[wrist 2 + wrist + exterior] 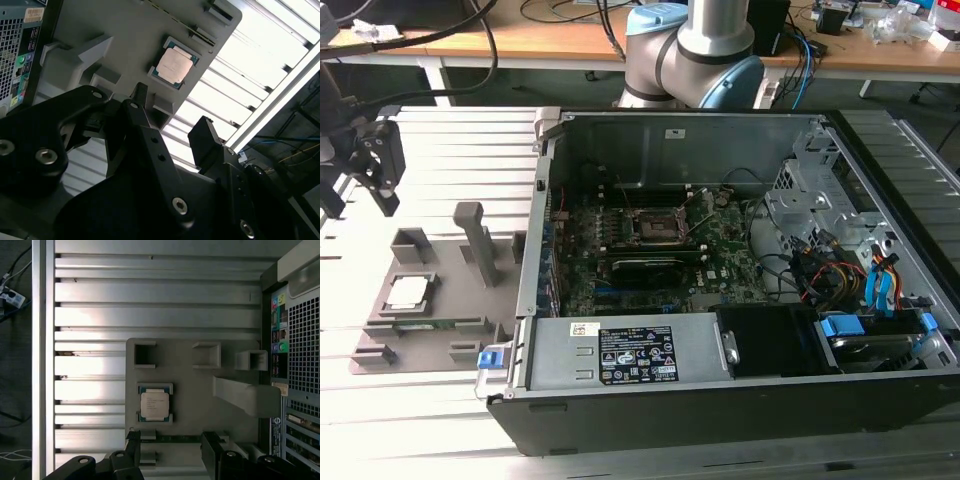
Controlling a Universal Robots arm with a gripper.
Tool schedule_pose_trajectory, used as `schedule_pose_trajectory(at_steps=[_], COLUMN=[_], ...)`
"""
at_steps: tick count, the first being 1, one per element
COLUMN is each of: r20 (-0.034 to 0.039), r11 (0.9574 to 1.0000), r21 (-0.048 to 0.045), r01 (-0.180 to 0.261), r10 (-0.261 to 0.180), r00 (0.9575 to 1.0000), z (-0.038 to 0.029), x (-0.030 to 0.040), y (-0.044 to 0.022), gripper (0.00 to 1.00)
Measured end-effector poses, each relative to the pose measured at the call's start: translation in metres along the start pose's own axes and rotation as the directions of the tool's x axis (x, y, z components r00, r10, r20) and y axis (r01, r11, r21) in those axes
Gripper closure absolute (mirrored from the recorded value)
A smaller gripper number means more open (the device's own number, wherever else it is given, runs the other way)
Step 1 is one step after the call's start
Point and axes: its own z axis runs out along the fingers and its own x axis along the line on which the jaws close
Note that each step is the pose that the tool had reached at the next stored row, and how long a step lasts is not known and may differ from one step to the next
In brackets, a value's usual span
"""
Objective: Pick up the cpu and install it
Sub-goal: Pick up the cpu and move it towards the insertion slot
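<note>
Trouble could come from off-centre descent: the end effector (170, 440), wide and empty, hangs near the cpu (155, 405) in its grey holder (195, 390), 9 o'clock from the computer case (720, 430); fingers may strike the holder.

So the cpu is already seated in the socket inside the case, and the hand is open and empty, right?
Not quite. The cpu is not in the socket; it lies in the grey holder tray outside the case, as the first wrist view shows. The hand is indeed open and empty.
</note>
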Motion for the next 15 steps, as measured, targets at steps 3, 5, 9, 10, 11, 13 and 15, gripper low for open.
schedule_pose_trajectory(at_steps=[3,5,9,10,11,13,15], r20=[-0.0001,-0.0001,0.0,0.0,-0.0001,0.0,0.0], r11=[1.0,1.0,1.0,1.0,1.0,1.0,1.0], r21=[0.0001,0.0,0.0,0.0,0.0001,0.0,0.0001], r01=[0.0,0.0,0.0,0.0,0.0,0.0,0.0], r10=[0.0,0.0,0.0,0.0,0.0,0.0,0.0], r00=[1.0,1.0,1.0,1.0,1.0,1.0,1.0], z=[0.0019,0.0036,0.0056,0.0065,0.0071,0.0099,0.015], x=[0.0001,0.0001,0.0002,0.0002,0.0002,0.0006,0.0015], y=[0.0,0.0,0.0,0.0,0.0,0.0,0.0], gripper=[0.4,0.4,0.4,0.4,0.4,0.4,0.4])
